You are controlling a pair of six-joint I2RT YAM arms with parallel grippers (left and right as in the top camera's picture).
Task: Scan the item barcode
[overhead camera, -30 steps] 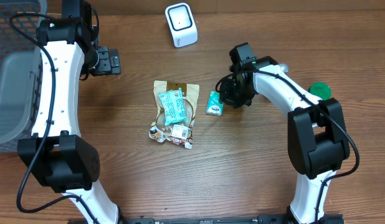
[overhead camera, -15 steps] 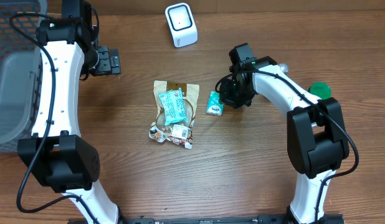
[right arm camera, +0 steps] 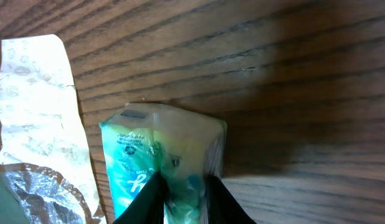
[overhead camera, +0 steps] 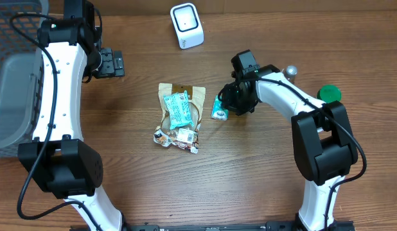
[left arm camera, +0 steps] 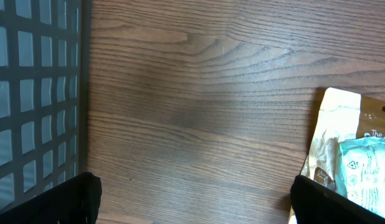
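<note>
Teal packet (right arm camera: 161, 149) about to be pinched for scanning.
Between the right gripper's part-open fingers just beside the pile of pouches (overhead camera: 179, 115), likely so as to carry its barcode to the white scanner (overhead camera: 186, 25), well apart at the far edge. By the basket (overhead camera: 12, 77), left gripper (overhead camera: 115, 63) spread wide, idle. Dark wooden table (overhead camera: 250, 179); nothing of the room in view.

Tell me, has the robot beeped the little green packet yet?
Not yet. Done: the right jaws are lowered to the teal packet. In hand: gripping it, with the packet beside the snack pile. Left: carrying it to the white scanner, which stands well apart, and scanning it. The left jaws are open, holding nothing.
</note>
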